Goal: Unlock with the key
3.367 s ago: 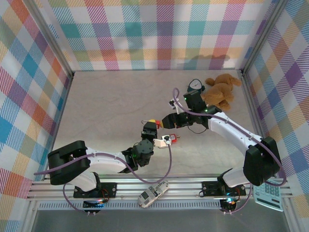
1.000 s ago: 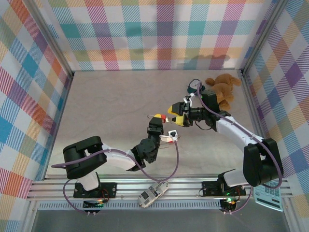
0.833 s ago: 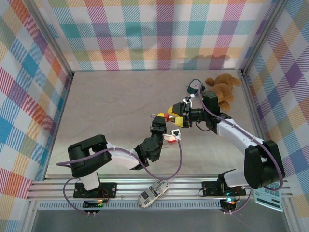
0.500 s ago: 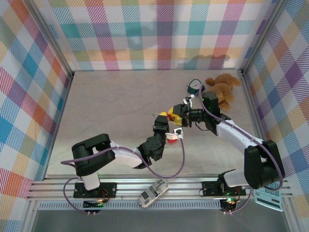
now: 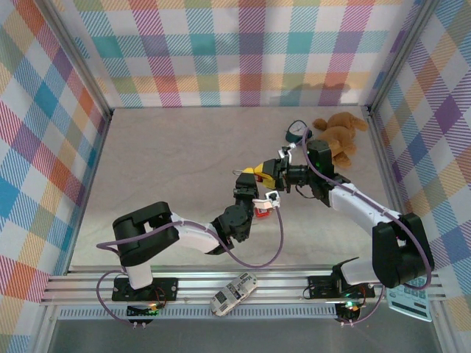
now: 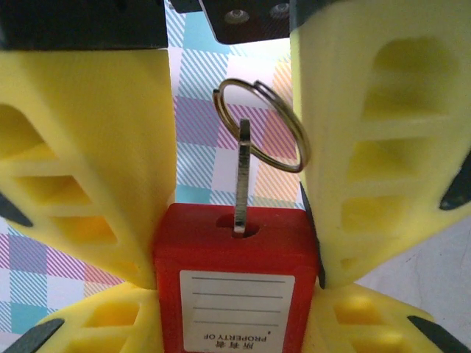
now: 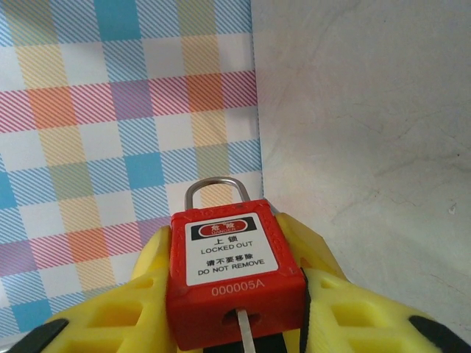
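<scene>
Stands partway through. Has the key point(image 6: 243, 176) seated in the keyway at the end of the padlock point(image 6: 235, 294), blade in. Looks not yet turned, judging by the shackle point(image 7: 215, 181), with both legs down in the red body. Leaves, probably, pinching the key, twisting it and pulling the shackle free.

Hangs above the table point(image 5: 169, 169), just right of centre in the top view, where the two arms meet. Sits clenched, by the look of it, between the left fingers point(image 6: 96, 323) at the bottom of the left wrist view. Brackets the key with the right fingers point(image 6: 368, 147), spread wide, with clear gaps on both sides and no touch. Cannot tell whether these press on the body.

Shows, in the left wrist view, the key edge-on and the keyway, but hides the shackle. Gives, in the right wrist view, the shackle and the "LOCKED OUT" label at lower centre, and of the key just a sliver of blade at the bottom edge.
</scene>
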